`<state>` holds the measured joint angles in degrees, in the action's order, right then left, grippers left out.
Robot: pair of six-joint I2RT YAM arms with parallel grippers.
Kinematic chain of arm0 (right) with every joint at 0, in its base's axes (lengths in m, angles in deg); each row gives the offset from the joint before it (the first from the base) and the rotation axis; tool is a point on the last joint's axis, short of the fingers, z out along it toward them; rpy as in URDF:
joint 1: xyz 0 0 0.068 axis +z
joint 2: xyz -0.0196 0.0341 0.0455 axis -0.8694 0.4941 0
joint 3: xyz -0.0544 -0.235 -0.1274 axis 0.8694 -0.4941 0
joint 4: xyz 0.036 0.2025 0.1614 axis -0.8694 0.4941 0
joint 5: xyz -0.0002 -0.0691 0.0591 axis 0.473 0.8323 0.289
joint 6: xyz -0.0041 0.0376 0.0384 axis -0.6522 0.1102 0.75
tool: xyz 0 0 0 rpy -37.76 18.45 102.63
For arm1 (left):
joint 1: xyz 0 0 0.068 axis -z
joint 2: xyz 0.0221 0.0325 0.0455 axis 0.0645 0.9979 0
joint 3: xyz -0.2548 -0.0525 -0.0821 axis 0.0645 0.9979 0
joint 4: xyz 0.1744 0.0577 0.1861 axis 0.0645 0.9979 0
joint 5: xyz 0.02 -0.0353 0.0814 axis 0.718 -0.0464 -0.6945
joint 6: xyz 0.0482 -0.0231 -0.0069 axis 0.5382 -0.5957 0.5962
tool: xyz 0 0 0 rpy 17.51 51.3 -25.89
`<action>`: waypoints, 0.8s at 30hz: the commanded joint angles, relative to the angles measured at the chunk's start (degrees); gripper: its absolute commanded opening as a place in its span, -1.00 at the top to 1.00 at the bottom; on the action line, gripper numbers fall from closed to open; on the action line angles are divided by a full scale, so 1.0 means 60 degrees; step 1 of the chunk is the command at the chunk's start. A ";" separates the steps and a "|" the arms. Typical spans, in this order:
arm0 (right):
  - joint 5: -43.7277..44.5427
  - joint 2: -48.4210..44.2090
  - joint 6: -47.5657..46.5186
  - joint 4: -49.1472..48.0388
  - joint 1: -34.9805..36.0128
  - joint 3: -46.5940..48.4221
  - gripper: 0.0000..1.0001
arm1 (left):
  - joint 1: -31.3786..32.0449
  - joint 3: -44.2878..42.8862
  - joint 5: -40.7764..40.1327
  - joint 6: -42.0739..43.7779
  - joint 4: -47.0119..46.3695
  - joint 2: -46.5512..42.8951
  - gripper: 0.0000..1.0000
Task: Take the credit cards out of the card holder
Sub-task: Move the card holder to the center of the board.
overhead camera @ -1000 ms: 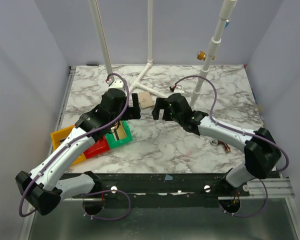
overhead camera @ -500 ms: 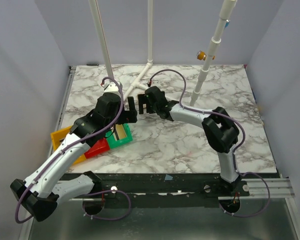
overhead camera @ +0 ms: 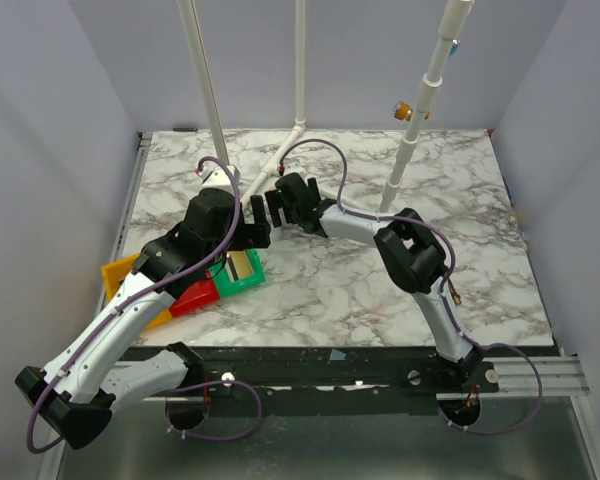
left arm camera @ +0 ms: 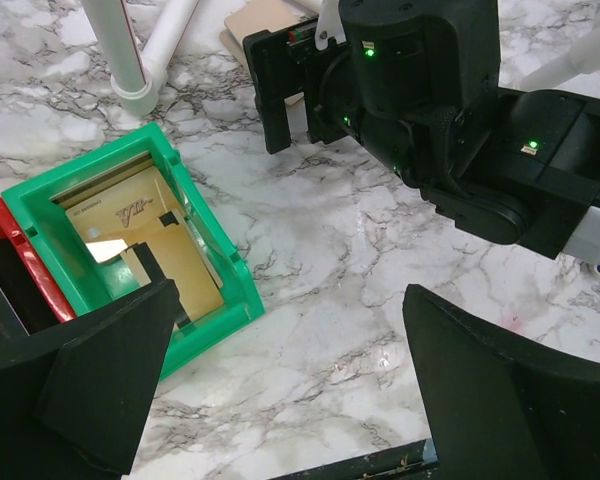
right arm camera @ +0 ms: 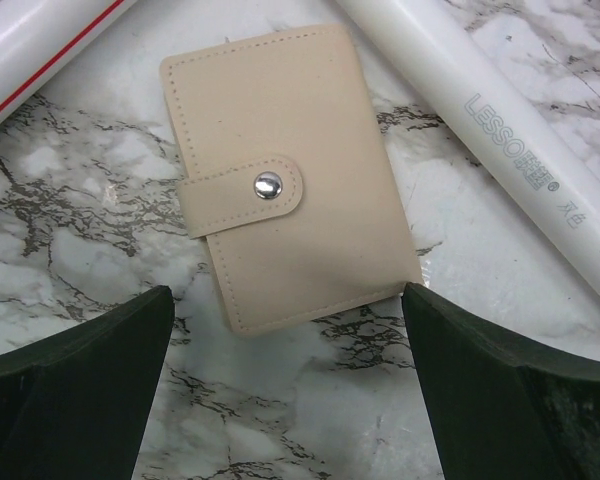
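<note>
**Top external view: both claws spread wide, right one over the fastened card holder**

Marble bench (overhead camera: 330, 290) fills the middle of the top frame. 2 arms meet left of its centre. The left claw (left arm camera: 290, 320) has its fingers far apart with nothing between them, over bare marble just right of the green bin (left arm camera: 230, 290). The right claw (right arm camera: 287, 290) also stands fully apart and grips nothing; its fingers sit at the lower corners of the right wrist frame.

2 white pipes (right arm camera: 500, 130) cross the upper corners of that frame.

3 open bins sit in a row at the left of the top frame: green, then red (left arm camera: 20, 270), then yellow (overhead camera: 120, 272). A flat tan piece (left arm camera: 140, 230) with dark marks lies inside the green one.

The card holder (right arm camera: 290, 180), beige with stitched edges, lies flat on the bench at the centre of the right wrist frame, between the pipes and just beside the right-hand one. Its tab is fastened by a metal snap (right arm camera: 268, 184).
</note>
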<state>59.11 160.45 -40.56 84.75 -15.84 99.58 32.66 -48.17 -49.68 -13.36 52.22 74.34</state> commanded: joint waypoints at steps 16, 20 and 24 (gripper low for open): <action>-0.0493 0.0509 -0.1540 -0.0239 -0.0358 0.0782 -1.00 | -0.0092 -0.0066 -0.0171 0.0150 0.0467 -0.0178 -0.97; -0.0913 0.0810 -0.1740 -0.0338 -0.0494 0.0975 -1.00 | -0.0113 -0.0057 -0.0235 0.0235 0.0542 -0.0309 -0.97; -0.1260 0.1265 -0.1879 -0.0004 -0.0483 0.1481 -1.00 | -0.0140 -0.0076 -0.0265 0.0268 0.0586 -0.0324 -0.97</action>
<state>55.40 163.97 -49.67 83.48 -18.48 105.46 32.29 -48.17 -49.85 -12.81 54.89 73.47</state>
